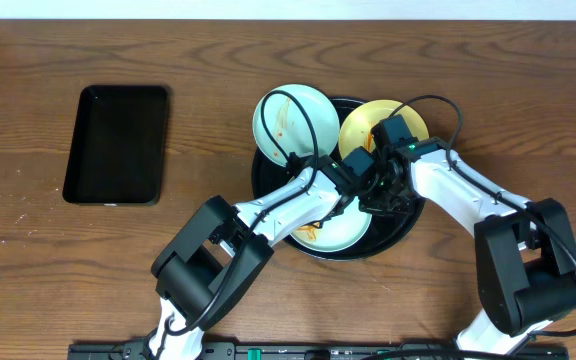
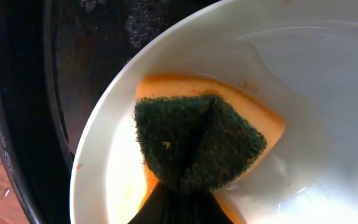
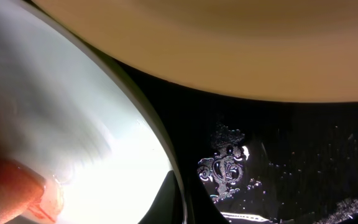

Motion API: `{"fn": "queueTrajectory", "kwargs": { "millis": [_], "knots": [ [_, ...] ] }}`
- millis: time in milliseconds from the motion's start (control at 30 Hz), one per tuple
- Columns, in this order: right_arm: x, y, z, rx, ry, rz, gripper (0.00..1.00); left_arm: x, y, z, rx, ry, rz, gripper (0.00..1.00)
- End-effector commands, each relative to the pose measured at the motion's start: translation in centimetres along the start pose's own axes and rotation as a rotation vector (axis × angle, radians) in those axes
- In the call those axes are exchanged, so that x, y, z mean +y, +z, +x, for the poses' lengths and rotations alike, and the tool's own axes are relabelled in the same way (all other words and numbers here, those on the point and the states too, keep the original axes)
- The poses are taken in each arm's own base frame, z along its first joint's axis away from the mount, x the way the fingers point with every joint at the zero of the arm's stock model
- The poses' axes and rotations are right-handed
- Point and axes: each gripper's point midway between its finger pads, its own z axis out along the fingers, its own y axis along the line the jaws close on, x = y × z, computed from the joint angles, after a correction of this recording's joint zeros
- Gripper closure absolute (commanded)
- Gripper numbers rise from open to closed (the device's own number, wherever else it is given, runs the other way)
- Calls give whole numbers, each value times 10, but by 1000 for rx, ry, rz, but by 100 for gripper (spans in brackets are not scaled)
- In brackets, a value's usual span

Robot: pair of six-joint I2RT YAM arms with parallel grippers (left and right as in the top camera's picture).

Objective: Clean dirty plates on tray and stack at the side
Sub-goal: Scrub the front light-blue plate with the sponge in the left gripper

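Only at the left wrist: sponge [image 2: 197, 146] gripped by left fingers [image 2: 166, 210]; right fingers [image 1: 380, 196] unreadable.

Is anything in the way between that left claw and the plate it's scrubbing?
Nothing visible. The left gripper pinches a sponge that lies right on the plate's inside.

The table [image 1: 38, 260] is showing matt brown wood grain. The round tray [image 1: 396, 236] is gleaming glossy black, with wet droplets beading on it in the right wrist view. The blue plate [image 1: 273, 135] and yellow plate [image 1: 360, 125] are looking like smooth, faintly shiny plastic. The sponge [image 2: 197, 149] is presenting a rough dark green scouring face over soft orange foam. The oblong tray [image 1: 116, 145] is dull matt black
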Motion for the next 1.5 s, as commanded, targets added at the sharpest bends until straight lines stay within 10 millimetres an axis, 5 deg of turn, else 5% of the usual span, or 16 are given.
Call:
{"fn": "queueTrajectory", "kwargs": {
  "millis": [0, 200, 300, 567, 800, 900, 1133, 1300, 1467],
  "knots": [
    [-17, -2, -15, -49, 12, 60, 99, 29, 35, 29, 93, 42, -124, 93],
    [-17, -2, -15, -51, 11, 60, 99, -16, 31, 53, 167, 343, 84, 93],
    [-17, -3, -17, -55, 13, 57, 99, -17, 31, 52, 148, 404, 85, 93],
    [-18, -3, -19, -62, 17, 55, 99, -9, 40, -18, -94, 303, 15, 93],
    [-12, -4, -33, -119, 15, 28, 99, 0, 46, -41, -96, 250, 27, 93],
    [-12, -4, -34, -122, 14, 27, 99, -3, 47, -30, -45, 286, 52, 93],
    [-13, -4, -33, -119, 17, 29, 99, -4, 36, 39, 309, 339, 174, 93],
    [-13, -4, -33, -119, 16, 29, 99, -1, 31, 53, 389, 338, 184, 93],
    [-12, -4, -34, -122, 16, 27, 99, -20, 23, 63, 430, 441, 320, 93]
  ]
}}
